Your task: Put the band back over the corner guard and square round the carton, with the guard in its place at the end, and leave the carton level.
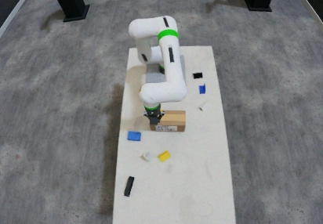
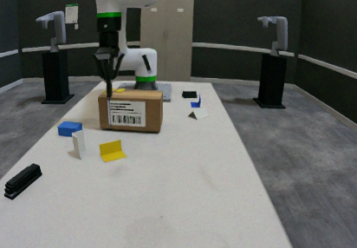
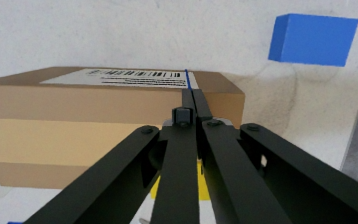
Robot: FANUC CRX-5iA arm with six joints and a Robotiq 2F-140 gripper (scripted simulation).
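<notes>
The brown carton (image 1: 174, 119) (image 2: 153, 111) (image 3: 55, 142) sits level on the table, its label facing the exterior camera. A yellow corner guard (image 2: 119, 90) (image 3: 204, 190) is at the far top edge near one end, partly hidden by the fingers in the wrist view. The thin blue band (image 2: 110, 114) (image 3: 187, 77) runs down the label face near that same end. My gripper (image 2: 109, 95) (image 3: 191, 104) points down at the label-side top edge, its fingertips together on the band's upper part. The band's run over the top and back is hidden.
A blue block (image 1: 134, 136) (image 2: 70, 128) (image 3: 320, 40) lies off the guard end. A loose yellow angle piece (image 1: 164, 156) (image 2: 112, 151), a white one (image 1: 146, 156) (image 2: 79, 144) and a black stapler (image 1: 128, 186) (image 2: 23, 180) lie on the label side. Several small pieces lie toward the arm's base.
</notes>
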